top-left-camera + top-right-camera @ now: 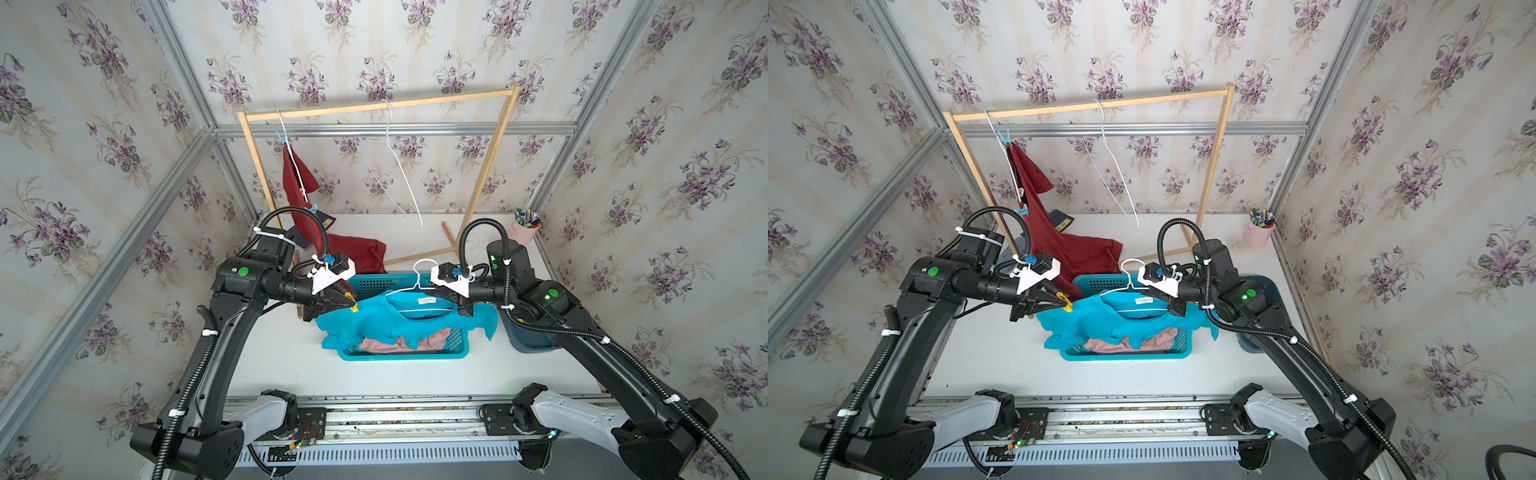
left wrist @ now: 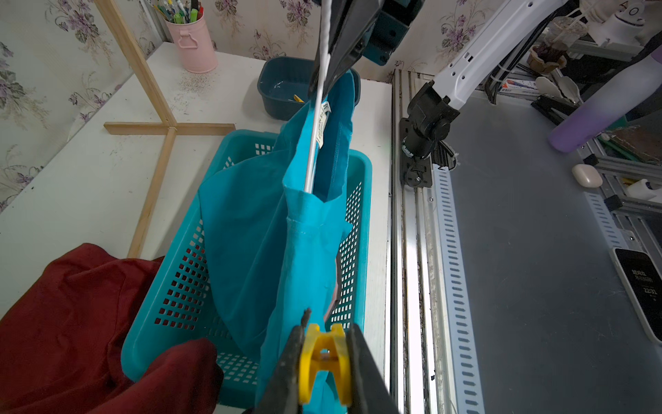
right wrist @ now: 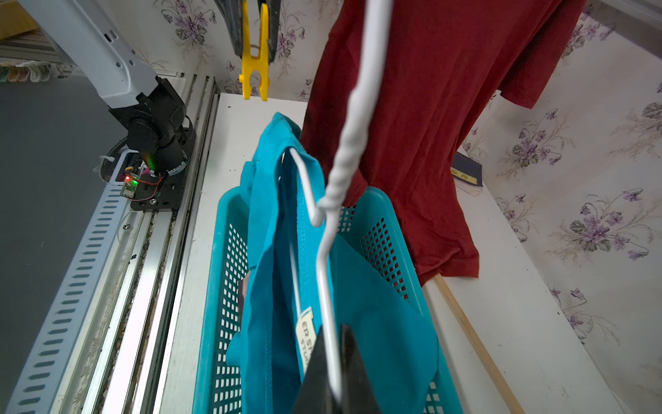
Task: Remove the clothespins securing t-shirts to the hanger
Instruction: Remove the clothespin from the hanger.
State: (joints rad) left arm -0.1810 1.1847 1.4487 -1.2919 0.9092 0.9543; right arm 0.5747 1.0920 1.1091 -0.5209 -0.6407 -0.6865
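**A:** On the table [image 1: 266, 365]: status, big stuff first?

**B:** Rack [image 1: 374, 106] at the back. Red tee [image 1: 293, 178] hangs from its left end, hem trailing on the table beside the basket [image 1: 399, 356]. Turquoise tee [image 1: 374, 328] is draped on a hanger [image 3: 344, 152] over the basket. Pink tee [image 1: 415, 343] lies in the basket under it.

**A:** Jaws?

**B:** Right gripper [image 3: 335, 372]: jaws closed on that hanger's wire, by the neck label. Left gripper [image 1: 1065, 303]: jaws clamped on a yellow pin [image 3: 254, 61]. Right wrist view shows the pin's mouth clear of the turquoise tee, so I'd call it off.

**A:** Done vs left?

**B:** My read: pink tee is finished, and a bare hanger [image 1: 387, 124] is on the rack. Turquoise tee has no other pin that I can see, but the shoulder at the right gripper is partly hidden. A second yellow pin [image 2: 298, 98] lies in the bin [image 2: 283, 89] by the right arm; the rest of the bin floor is hidden. Red tee is untouched, with the upper blue pin [image 1: 1005, 137] and lower blue pin [image 1: 1021, 210] both on.

**A:** Obstacles?

**B:** The held pin probably goes to the bin. That's across the basket, past the hanging tee and the right arm. In both top views the lower blue pin sits just behind the left arm's cable loop. Cup [image 1: 525, 230] and book [image 3: 465, 170] are well apart from the work.
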